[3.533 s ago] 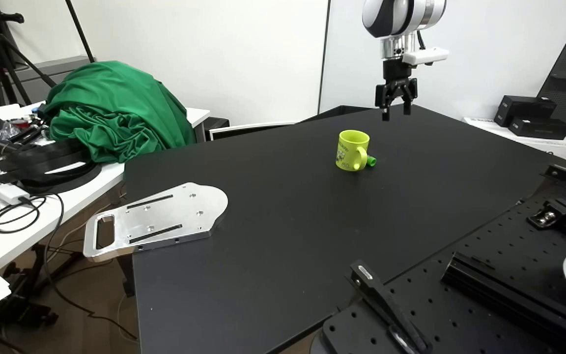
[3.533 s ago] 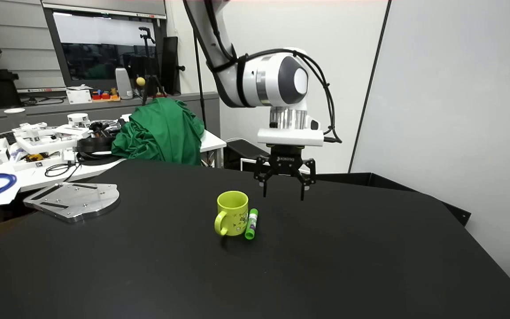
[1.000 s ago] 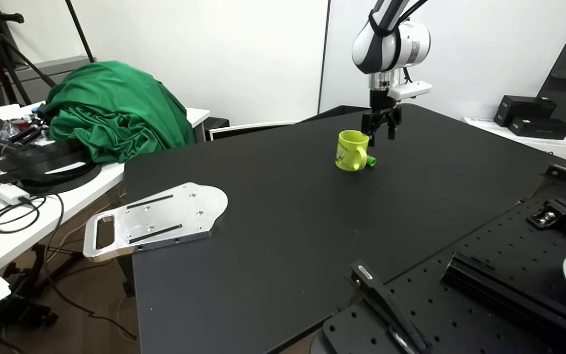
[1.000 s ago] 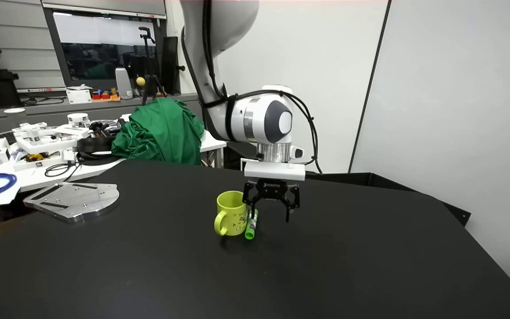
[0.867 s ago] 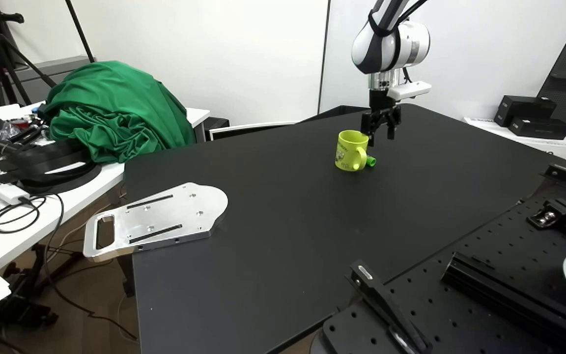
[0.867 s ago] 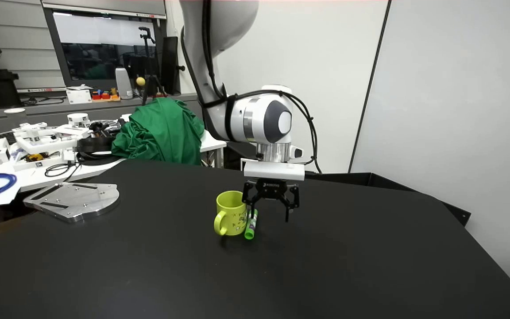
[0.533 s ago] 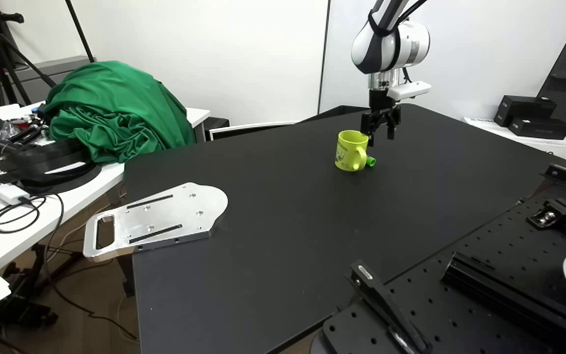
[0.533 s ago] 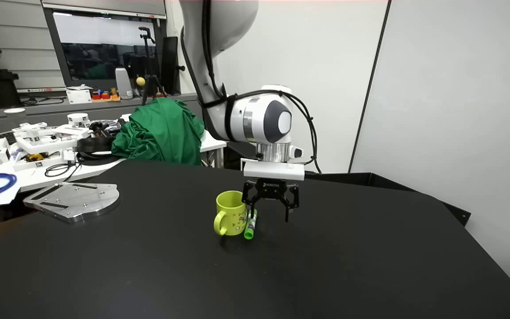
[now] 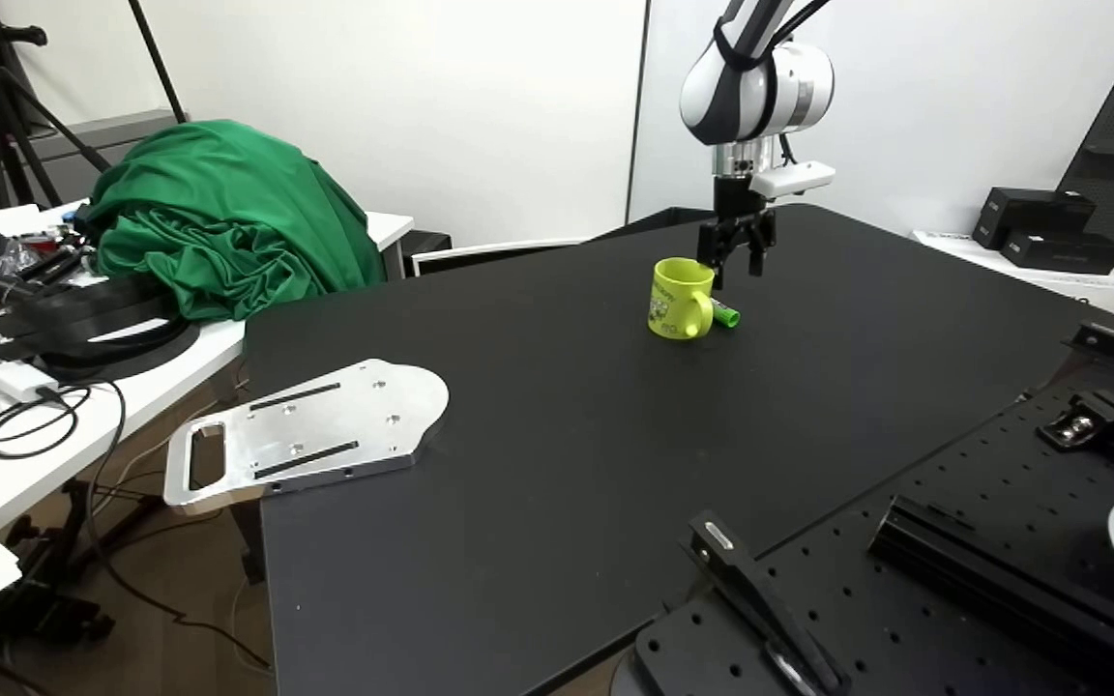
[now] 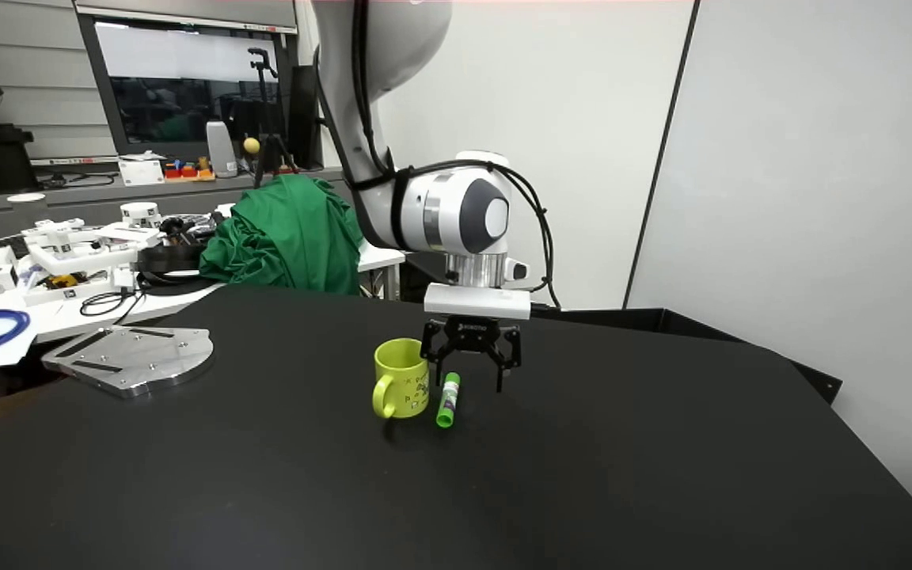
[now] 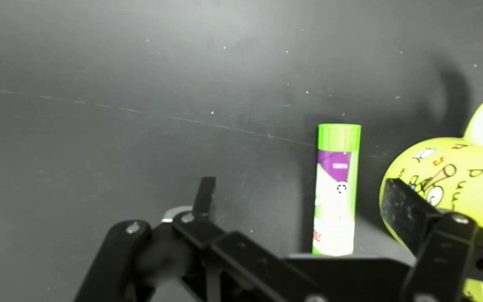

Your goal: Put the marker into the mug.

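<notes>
1. Tool (image 10: 469, 383) hangs over the worktop (image 10: 662, 451), jaws wide apart.
2. Marker (image 11: 336, 188) lies on its side just beside the upright mug (image 10: 403, 385), a narrow gap between.
3. Whether tool and mug touch, I cannot tell.

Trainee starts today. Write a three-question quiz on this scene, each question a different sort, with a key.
1. True or false: the green stick lies outside the mug.
2. Choose one. The gripper is: A) shut on the mug; B) open; C) shut on the green stick.
3. Fill in: in both exterior views, the big heap of cloth is ____ in colour.

Key: 1 true; 2 B; 3 green.
</notes>
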`<state>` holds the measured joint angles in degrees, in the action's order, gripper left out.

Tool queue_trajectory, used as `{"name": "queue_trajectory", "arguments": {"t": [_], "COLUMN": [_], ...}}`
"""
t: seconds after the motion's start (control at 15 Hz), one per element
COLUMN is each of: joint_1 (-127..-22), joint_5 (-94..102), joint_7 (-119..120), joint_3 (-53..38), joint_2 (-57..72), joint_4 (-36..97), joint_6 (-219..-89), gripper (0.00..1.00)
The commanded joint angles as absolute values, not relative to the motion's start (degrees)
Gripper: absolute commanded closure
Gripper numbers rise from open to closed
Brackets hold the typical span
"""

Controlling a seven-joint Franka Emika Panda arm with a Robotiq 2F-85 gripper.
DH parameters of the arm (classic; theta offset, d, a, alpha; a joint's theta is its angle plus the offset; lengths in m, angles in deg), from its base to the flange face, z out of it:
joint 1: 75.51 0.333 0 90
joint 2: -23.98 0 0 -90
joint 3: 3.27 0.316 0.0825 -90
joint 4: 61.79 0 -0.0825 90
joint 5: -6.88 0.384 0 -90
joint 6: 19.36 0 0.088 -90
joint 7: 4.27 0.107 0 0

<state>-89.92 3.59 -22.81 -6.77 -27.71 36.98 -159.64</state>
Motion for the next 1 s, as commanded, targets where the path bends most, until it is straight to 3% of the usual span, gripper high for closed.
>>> {"name": "queue_trajectory", "arguments": {"t": [0.0,0.93], "joint_1": [-89.17,-89.95], "joint_5": [3.76,3.01], "joint_7": [-21.66,-21.77], "joint_3": [-5.66,-7.68], "joint_2": [-28.52,-28.46], "joint_4": [36.68,36.69], "joint_6": [-160.0,-160.57], "gripper": [0.0,0.0]}}
